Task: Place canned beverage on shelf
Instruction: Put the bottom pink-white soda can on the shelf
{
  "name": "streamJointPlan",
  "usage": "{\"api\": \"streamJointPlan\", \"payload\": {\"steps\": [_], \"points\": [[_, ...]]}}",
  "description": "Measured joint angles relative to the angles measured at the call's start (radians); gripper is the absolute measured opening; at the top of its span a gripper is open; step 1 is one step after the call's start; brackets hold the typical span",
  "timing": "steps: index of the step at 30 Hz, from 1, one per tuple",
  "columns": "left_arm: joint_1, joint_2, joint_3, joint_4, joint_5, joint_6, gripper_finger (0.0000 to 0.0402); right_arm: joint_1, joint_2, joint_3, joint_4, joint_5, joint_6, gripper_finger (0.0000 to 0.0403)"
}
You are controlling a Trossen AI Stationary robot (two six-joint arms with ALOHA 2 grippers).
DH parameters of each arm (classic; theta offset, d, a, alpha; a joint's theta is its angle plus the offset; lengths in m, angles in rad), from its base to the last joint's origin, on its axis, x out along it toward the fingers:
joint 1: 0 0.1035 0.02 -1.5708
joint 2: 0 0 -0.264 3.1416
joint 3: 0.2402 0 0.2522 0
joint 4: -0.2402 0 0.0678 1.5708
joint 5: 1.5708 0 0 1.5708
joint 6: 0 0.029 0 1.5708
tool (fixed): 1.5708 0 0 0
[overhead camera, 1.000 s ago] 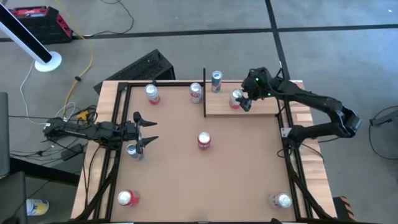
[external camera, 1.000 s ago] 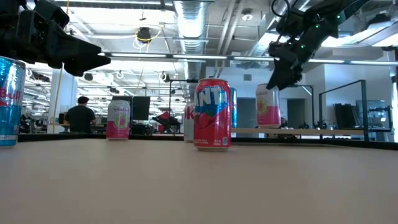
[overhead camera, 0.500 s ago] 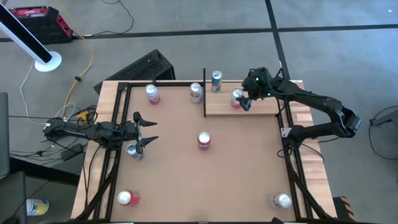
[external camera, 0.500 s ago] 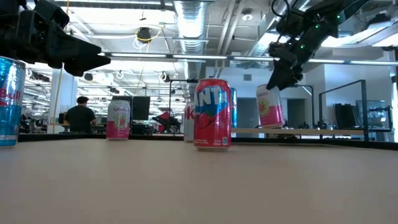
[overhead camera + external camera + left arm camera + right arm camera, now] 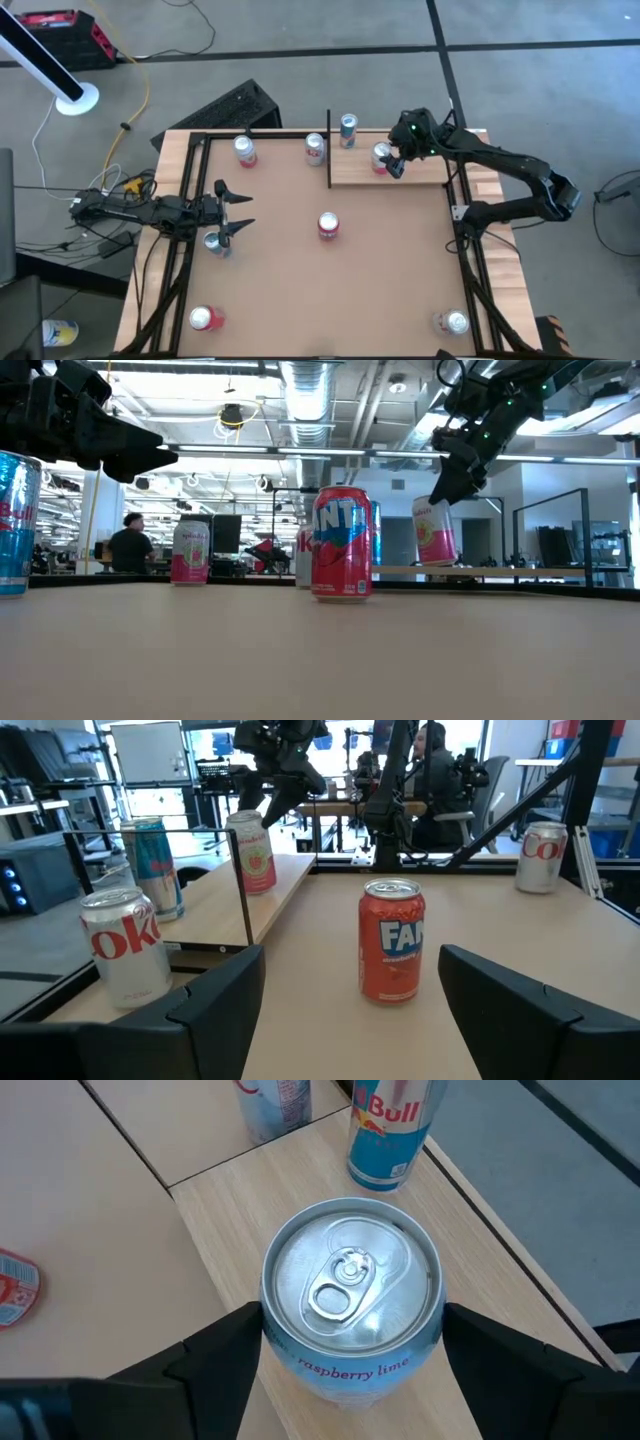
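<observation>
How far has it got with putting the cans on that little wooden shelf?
Done: a blue can already stands on the shelf.
In hand: the right hand sits around a pink raspberry-lime can over the shelf; the can looks slightly tilted, so whether it is fully set down is unclear.
Left: other cans, like the red one, are on the table. The left hand waits open.

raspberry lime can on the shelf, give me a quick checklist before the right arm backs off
1. Raspberry lime can over the shelf: ok.
2. Can standing flat: not ok; the low view shows it tilted.
3. Right gripper released: cannot tell; fingers flank the can closely, contact unclear.
4. Space from the blue can on the shelf: ok, apart.
5. Left gripper out of the way: ok, open at the table's left side above a can.
</observation>
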Motion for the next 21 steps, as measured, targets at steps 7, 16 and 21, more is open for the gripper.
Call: {"api": "streamJointPlan", "payload": {"steps": [7, 16, 21], "points": [[0.0, 0.0, 0.0, 0.0, 0.0, 0.0, 0.0284, 0.0, 0.0, 0.0, 0.0, 0.0, 0.017, 0.0327], [0.0, 0.0, 0.0, 0.0, 0.0, 0.0, 0.0284, 0.0, 0.0, 0.0, 0.0, 0.0, 0.068, 0.0327], [0.0, 0.0, 0.0, 0.0, 0.0, 0.0, 0.0284, 0.0, 0.0, 0.0, 0.001, 0.024, 0.068, 0.0338]]}}
